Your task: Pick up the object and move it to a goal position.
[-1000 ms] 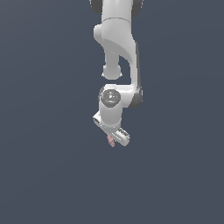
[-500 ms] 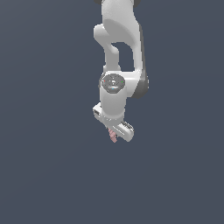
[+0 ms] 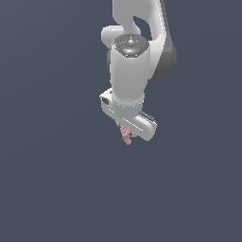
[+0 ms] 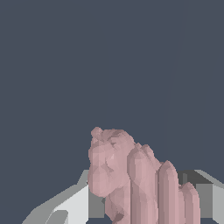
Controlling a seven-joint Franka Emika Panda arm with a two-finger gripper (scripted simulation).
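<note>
The object (image 3: 126, 135) is a small pink knobbly lump that pokes out under the white hand of the arm in the exterior view. My gripper (image 3: 128, 133) is shut on it, and the hand hides most of the fingers there. In the wrist view the object (image 4: 127, 175) fills the lower middle, held between the grey fingers (image 4: 70, 205), with its spiky knobs towards the camera. No goal marker shows in either view.
The white arm (image 3: 134, 56) comes down from the top of the exterior view. All around is a plain dark grey-blue surface (image 3: 52, 179) with no edge in sight.
The arm has drawn up and nearer the exterior camera, its upper links folding in, with the pink object still held in the gripper.
</note>
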